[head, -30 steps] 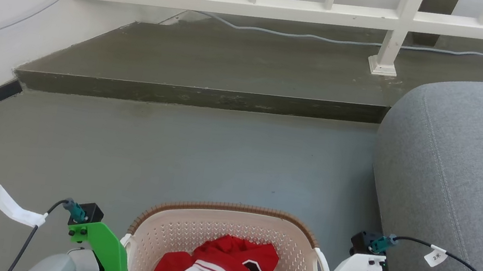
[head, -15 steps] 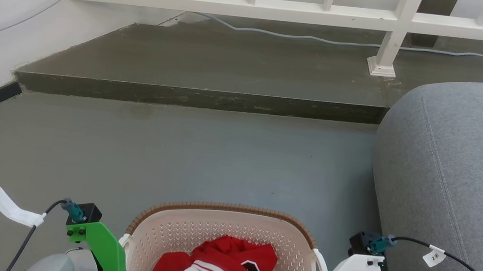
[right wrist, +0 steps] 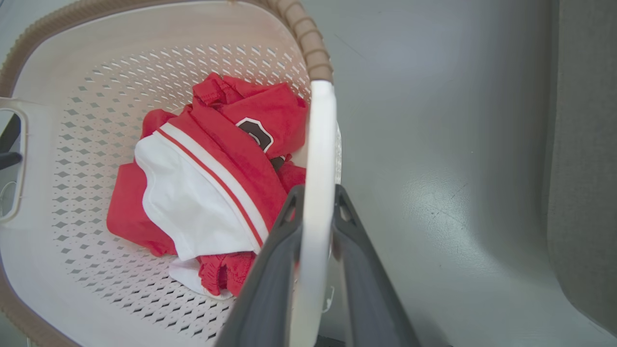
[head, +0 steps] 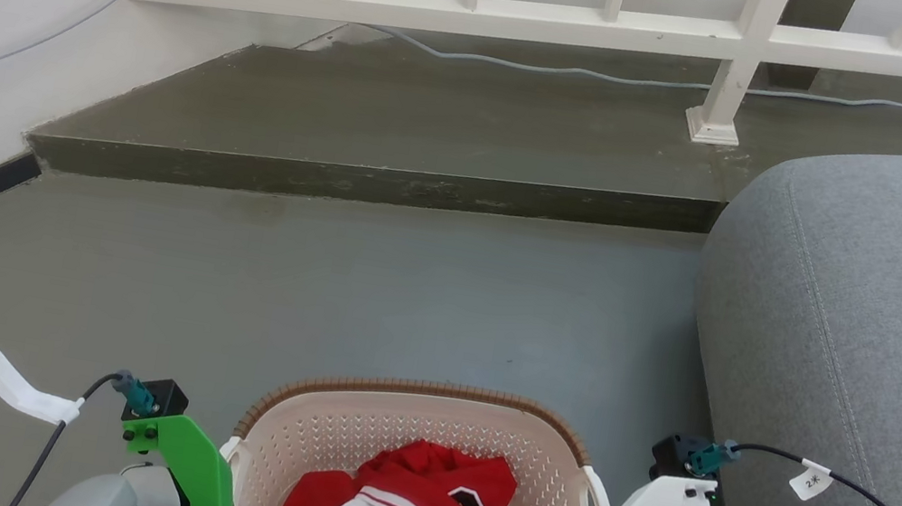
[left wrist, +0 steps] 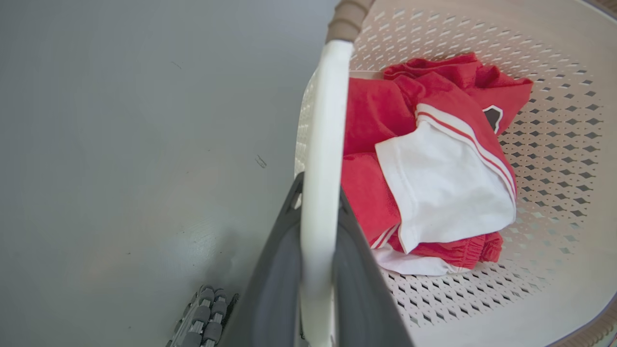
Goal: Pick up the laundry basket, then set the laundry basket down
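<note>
The laundry basket (head: 428, 388) sits close before the robot, between its arms, over the grey floor (head: 317, 286), a red and white garment (head: 418, 504) inside; whether its base touches the floor I cannot tell; the left gripper (left wrist: 319, 185) is clamped tight on the basket's white left handle (left wrist: 328, 96), the right gripper (right wrist: 318, 190) likewise on the right handle (right wrist: 320, 135). A grey sofa (head: 862, 313) stands just to its right; a low step (head: 371, 180) and white railing (head: 545, 17) lie ahead across open floor. Against a second ago, basket and arms show almost no change in the head view; step and railing barely shift.
</note>
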